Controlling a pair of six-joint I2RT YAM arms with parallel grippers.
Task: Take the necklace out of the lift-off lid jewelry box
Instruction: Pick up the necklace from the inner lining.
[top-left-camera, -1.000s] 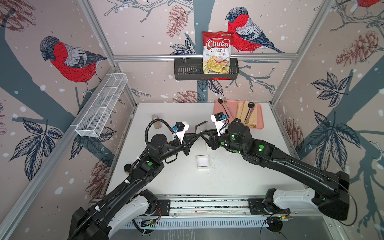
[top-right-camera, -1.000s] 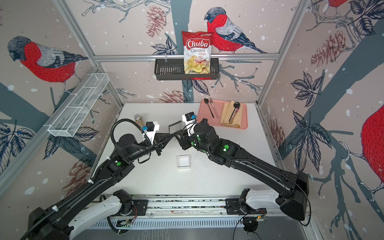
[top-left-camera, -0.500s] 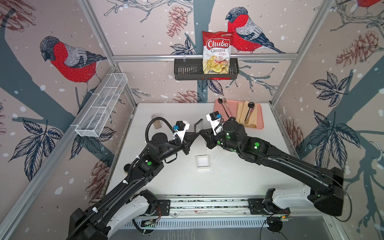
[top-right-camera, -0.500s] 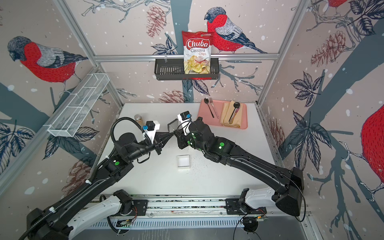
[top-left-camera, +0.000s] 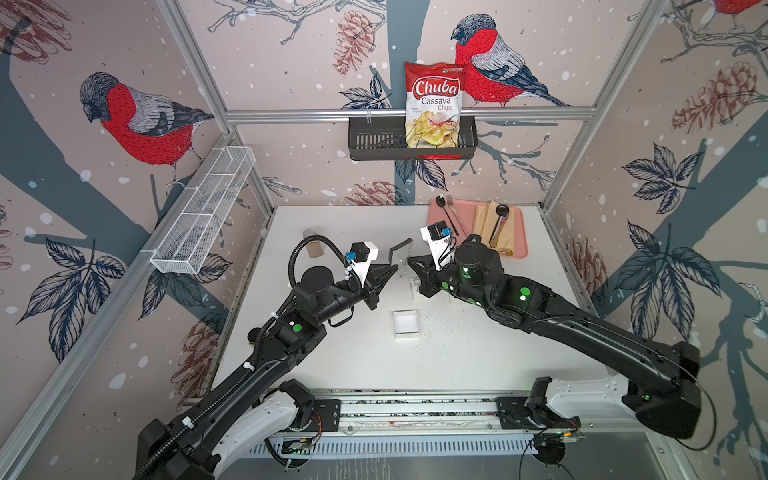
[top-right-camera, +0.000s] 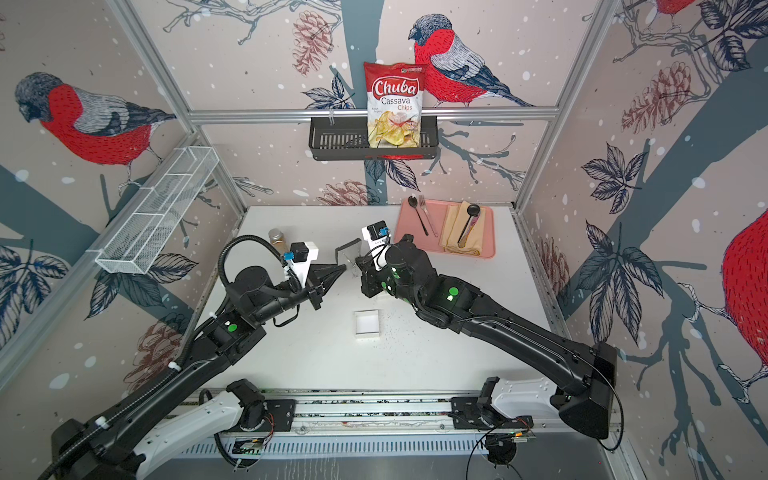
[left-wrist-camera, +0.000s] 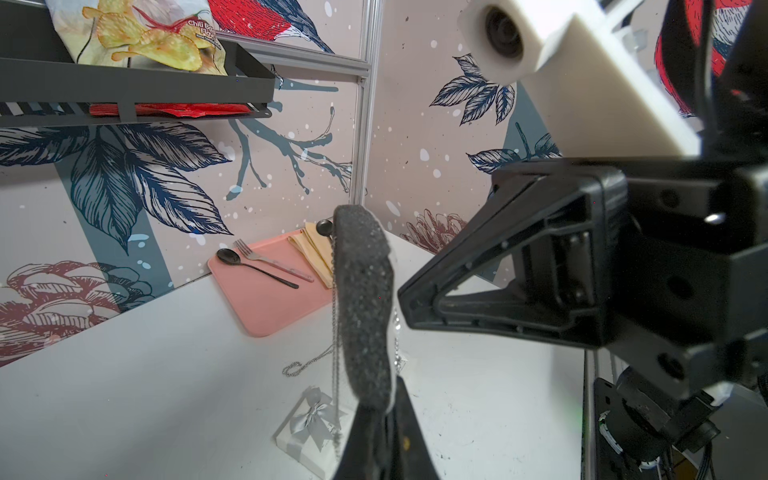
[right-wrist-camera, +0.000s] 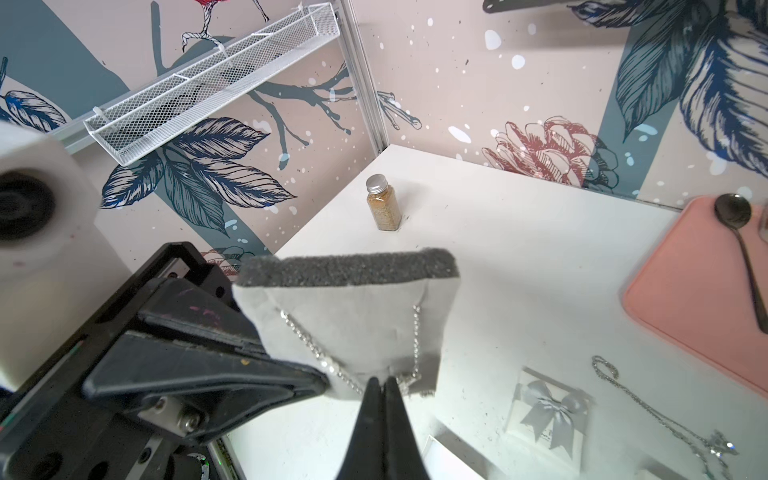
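Foam pad gripped by left jaws; right jaws closed, necklace grip unclear.

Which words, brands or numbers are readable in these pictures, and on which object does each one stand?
"Chuba": brand name on the chips bag, readable in both top views.
"Cassava Chips": directly below the brand on the same bag.
"Chili B..." and "Flav...": lower on the bag in the left wrist view; the rest of both words cannot be read.
Fine print at the bag's top edge and under "Cassava": too small to read.
Nothing else shows readable text.
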